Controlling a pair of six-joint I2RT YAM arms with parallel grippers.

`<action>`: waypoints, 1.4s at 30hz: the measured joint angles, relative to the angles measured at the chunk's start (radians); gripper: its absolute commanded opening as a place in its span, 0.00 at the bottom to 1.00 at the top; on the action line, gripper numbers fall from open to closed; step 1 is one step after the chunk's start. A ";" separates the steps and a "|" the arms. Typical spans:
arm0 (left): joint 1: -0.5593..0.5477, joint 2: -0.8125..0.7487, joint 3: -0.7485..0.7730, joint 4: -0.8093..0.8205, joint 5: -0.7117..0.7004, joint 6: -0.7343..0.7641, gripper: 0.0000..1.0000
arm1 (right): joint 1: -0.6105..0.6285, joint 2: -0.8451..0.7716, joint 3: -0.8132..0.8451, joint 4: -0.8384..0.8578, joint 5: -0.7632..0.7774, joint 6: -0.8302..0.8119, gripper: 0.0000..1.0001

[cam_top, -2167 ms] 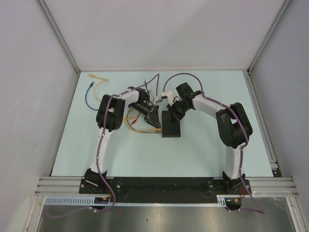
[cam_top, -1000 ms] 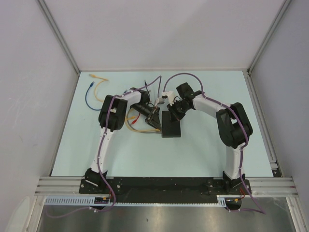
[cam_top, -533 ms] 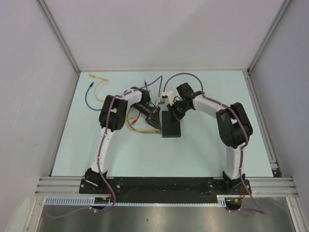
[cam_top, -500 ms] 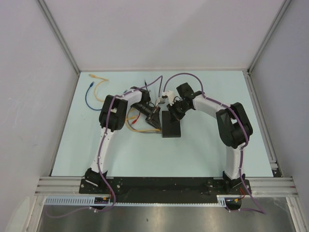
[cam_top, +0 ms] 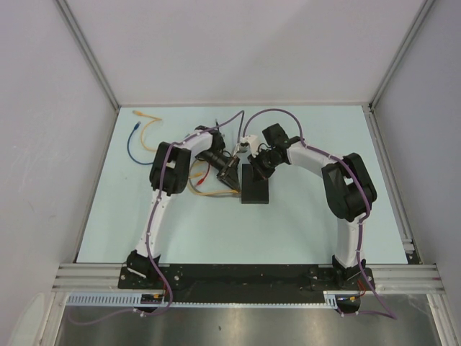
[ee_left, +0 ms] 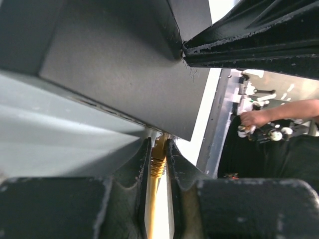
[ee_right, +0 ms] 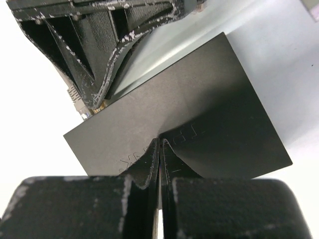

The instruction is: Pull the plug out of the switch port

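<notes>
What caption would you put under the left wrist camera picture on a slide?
Left gripper pinches the yellow plug at the black switch edge.

Arms bent inward. Left end effector [ee_left: 158, 149] narrowly pinched; right end effector [ee_right: 160, 144] fingers pressed together.

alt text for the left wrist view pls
The left gripper is closed on a ribbed yellow plug, right at the edge of the flat black switch that fills the upper left of the view. A person's forearm shows far off at the right.
</notes>
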 measured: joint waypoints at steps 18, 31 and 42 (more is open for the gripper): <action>0.015 0.031 0.078 -0.083 -0.029 0.078 0.00 | 0.006 0.000 -0.002 0.022 0.016 -0.002 0.00; 0.032 0.025 0.096 -0.105 -0.027 0.117 0.00 | 0.009 0.000 -0.003 0.028 0.022 -0.005 0.00; 0.102 -0.075 0.025 -0.063 -0.193 0.196 0.00 | 0.013 0.000 -0.003 0.033 0.024 -0.006 0.00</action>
